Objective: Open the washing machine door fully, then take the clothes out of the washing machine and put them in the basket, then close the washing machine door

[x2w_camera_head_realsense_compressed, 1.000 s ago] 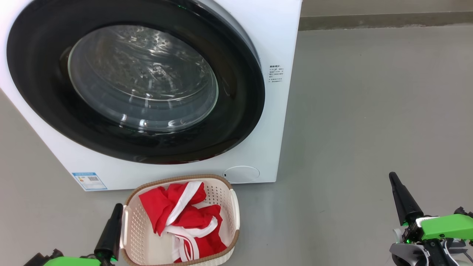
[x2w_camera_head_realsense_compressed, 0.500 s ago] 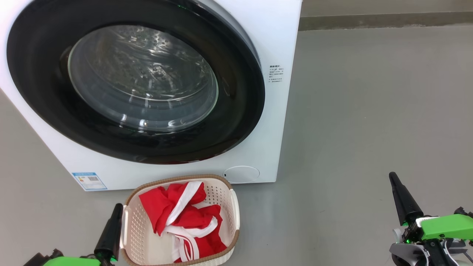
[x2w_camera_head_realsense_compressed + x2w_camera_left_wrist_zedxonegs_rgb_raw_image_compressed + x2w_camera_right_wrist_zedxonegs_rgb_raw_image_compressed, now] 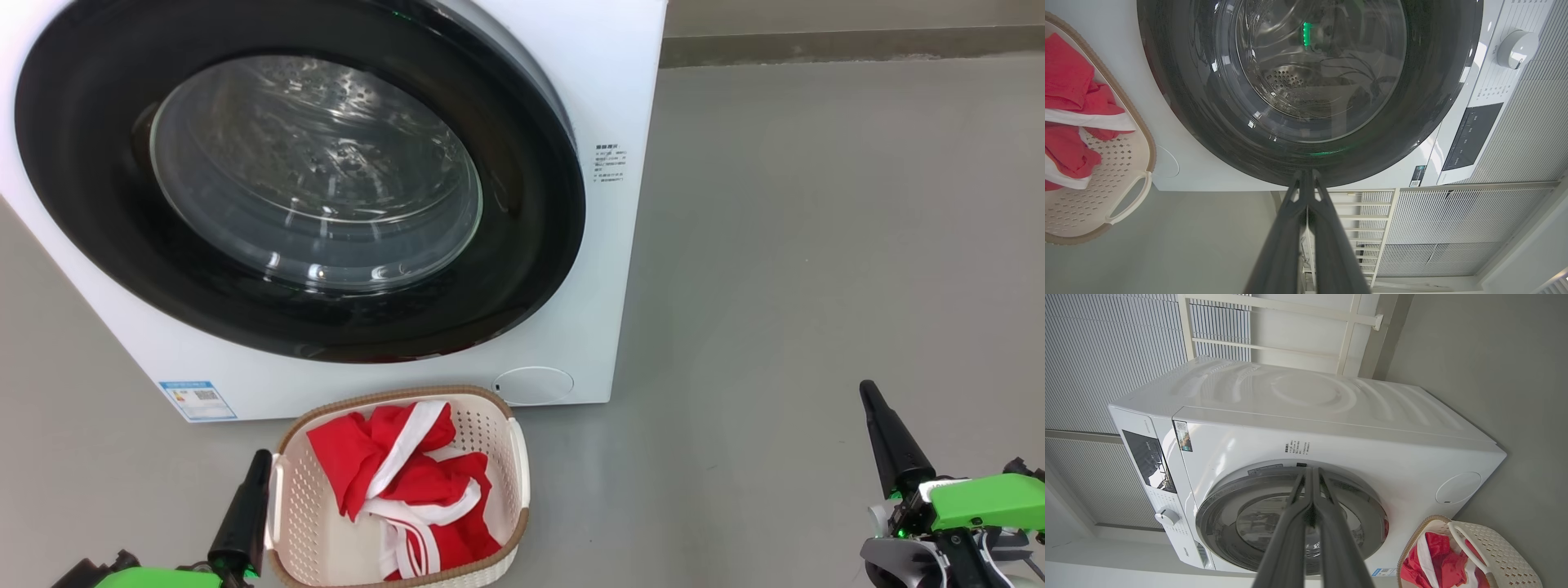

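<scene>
Seemingly nothing is left to do — the washing machine door (image 3: 302,175) looks shut on the washing machine (image 3: 608,82), the clothes (image 3: 400,482) lie in the basket (image 3: 494,433) just before it, and the left pincer (image 3: 243,510) and right pincer (image 3: 890,441), fingers together and empty, hang short of the machine.

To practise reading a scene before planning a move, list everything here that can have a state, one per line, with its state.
washing machine door: shut against the washing machine
basket: upright on the floor, loaded
clothes: heaped in the basket
drum: nothing red seen through the door
left gripper: shut, empty
right gripper: shut, empty
</scene>
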Controlling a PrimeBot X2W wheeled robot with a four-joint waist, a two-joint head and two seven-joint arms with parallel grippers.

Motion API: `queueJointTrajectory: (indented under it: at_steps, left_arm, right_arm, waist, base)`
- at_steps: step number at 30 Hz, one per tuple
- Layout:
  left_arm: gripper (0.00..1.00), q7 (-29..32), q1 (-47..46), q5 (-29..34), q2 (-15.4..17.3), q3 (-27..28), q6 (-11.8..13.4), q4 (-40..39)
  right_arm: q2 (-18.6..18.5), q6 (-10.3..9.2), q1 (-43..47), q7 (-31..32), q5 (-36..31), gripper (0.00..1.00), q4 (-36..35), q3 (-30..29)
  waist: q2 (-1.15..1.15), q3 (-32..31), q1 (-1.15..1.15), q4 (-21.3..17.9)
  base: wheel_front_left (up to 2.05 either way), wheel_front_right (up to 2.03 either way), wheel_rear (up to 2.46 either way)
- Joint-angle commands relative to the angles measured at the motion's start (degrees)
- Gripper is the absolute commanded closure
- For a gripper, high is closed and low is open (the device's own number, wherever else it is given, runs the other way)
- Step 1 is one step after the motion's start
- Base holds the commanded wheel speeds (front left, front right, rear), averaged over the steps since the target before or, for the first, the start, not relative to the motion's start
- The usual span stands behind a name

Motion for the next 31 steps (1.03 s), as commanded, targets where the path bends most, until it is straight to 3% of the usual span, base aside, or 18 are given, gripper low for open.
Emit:
queueJointTrajectory:
  at_steps: [1, 31]
  left_arm:
    - [1.0, 0.22, -2.37, 0.38, 0.7, 2.14, -0.4, -1.17]
    - [1.0, 0.35, -2.38, 0.51, 0.59, 2.3, -0.4, -1.16]
  right_arm:
    - [-0.31, -0.03, -2.47, 0.3, 0.07, 1.0, -1.65, 0.84]
    - [-0.26, -0.03, -2.48, 0.36, 0.01, 1.0, -1.64, 0.77]
  waist:
    - [0.0, 0.0, 0.0, 0.0]
    - [0.0, 0.0, 0.0, 0.0]
  base:
    - [0.0, 0.0, 0.0]
    - [0.0, 0.0, 0.0]
